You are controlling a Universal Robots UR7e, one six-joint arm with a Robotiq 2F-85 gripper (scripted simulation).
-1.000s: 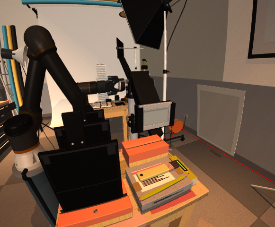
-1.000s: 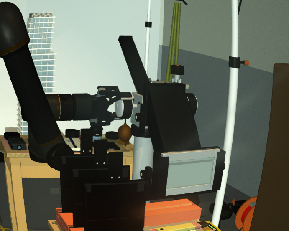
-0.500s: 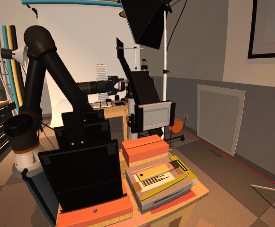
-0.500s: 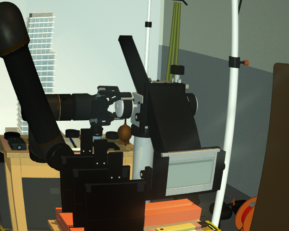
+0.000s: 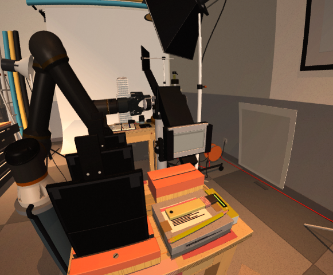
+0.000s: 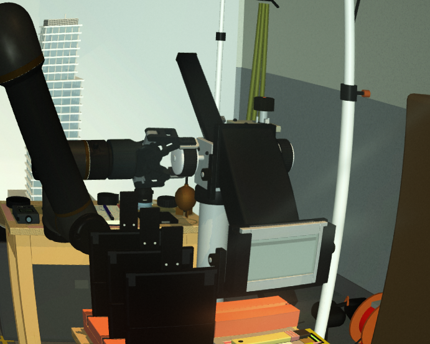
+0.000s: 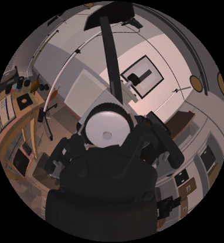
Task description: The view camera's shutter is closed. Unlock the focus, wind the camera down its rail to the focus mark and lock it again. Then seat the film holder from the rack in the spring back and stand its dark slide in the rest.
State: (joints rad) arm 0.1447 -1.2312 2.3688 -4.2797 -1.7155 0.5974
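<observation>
The rail behind the view camera is partly hidden by the camera body. A pale round focus knob sits on the camera's left side. That knob is held by my gripper, which reaches in level from the left. In the wrist camera the knob fills the centre between the fingers. The spring back with its pale ground glass faces out toward the side cameras. Black film holders stand in an orange rack at the table's front.
An orange slotted block sits on the table below the spring back. A grey box with a pencil and card lies in front of it. A white light stand rises behind the camera. A side table with small items stands at left.
</observation>
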